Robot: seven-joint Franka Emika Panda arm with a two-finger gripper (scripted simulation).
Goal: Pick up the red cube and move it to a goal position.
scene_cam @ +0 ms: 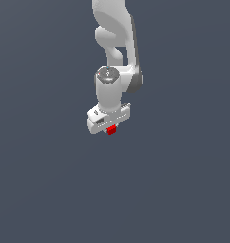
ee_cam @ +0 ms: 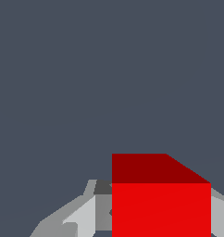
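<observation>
The red cube (scene_cam: 111,129) shows just under the white gripper (scene_cam: 110,127) in the exterior view, near the middle of the picture. In the wrist view the red cube (ee_cam: 160,203) is large and sits between the two grey fingers (ee_cam: 81,217), which press on its sides. The gripper is shut on the cube. The white arm comes down from the top of the exterior view. I cannot tell how high the cube is above the ground.
A plain dark blue-grey ground (scene_cam: 50,190) fills both views. No other object and no goal marker shows.
</observation>
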